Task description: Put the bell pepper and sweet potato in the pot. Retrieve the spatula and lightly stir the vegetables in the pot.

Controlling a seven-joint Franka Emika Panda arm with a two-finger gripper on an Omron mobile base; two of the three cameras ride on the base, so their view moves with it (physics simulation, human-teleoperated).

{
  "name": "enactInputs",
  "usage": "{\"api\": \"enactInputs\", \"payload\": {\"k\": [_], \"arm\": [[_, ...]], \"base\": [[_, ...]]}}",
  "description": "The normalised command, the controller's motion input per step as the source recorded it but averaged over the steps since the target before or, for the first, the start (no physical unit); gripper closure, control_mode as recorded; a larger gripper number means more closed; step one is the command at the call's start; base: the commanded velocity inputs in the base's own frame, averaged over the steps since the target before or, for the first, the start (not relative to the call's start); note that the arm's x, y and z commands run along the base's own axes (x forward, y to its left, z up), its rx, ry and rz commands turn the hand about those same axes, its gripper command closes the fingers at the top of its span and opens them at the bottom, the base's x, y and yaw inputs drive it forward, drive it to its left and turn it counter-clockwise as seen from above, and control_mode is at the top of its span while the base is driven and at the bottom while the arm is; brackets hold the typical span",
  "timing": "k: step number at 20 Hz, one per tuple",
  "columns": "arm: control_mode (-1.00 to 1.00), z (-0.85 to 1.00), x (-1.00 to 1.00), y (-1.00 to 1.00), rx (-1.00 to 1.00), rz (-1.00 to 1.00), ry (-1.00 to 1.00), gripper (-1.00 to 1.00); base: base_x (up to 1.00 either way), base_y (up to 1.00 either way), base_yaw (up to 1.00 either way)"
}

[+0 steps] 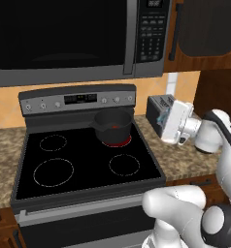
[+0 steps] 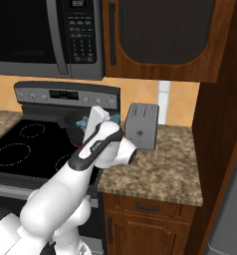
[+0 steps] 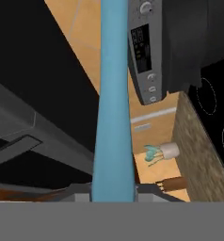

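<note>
The dark pot (image 1: 112, 125) stands on the stove's back right burner, which glows red under it. A small red bit inside it is the bell pepper (image 1: 116, 127). The sweet potato is out of view. My gripper (image 1: 162, 119) hovers to the right of the pot, above the stove's right edge and in front of the toaster. It is shut on the light-blue spatula (image 1: 160, 116). In the hand view the spatula (image 3: 114, 94) runs straight up from between the fingertips of the gripper (image 3: 113, 195). In the right base view the spatula's blue end (image 2: 82, 122) pokes out beside the hand, near the pot (image 2: 72, 121).
A grey toaster (image 2: 142, 124) stands on the granite counter (image 2: 158, 172) right of the stove. The microwave (image 1: 64, 38) hangs low over the black cooktop (image 1: 83, 164). A wooden cabinet side (image 2: 222, 149) closes the counter on the right. A small potted plant (image 3: 162, 151) stands on the counter left of the stove.
</note>
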Motion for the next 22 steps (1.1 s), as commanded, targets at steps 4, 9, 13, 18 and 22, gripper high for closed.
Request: {"api": "enactInputs", "payload": {"k": [4, 9, 13, 18, 22], "arm": [[-1.00, 0.08, 0.00, -0.02, 0.21, 0.02, 0.01, 1.00], [-1.00, 0.07, 0.01, 0.10, 0.37, 0.17, 0.00, 1.00], [-1.00, 0.05, 0.01, 0.18, 0.31, 0.28, -0.01, 1.00], [-1.00, 0.04, 0.00, 0.10, 0.27, 0.29, -0.12, 1.00], [-1.00, 0.06, 0.00, 0.00, 0.07, 0.23, 0.02, 1.00]], "base": [[0.00, 0.00, 0.00], [0.00, 0.00, 0.00], [0.00, 0.00, 0.00], [0.00, 0.00, 0.00], [0.00, 0.00, 0.00]]}}
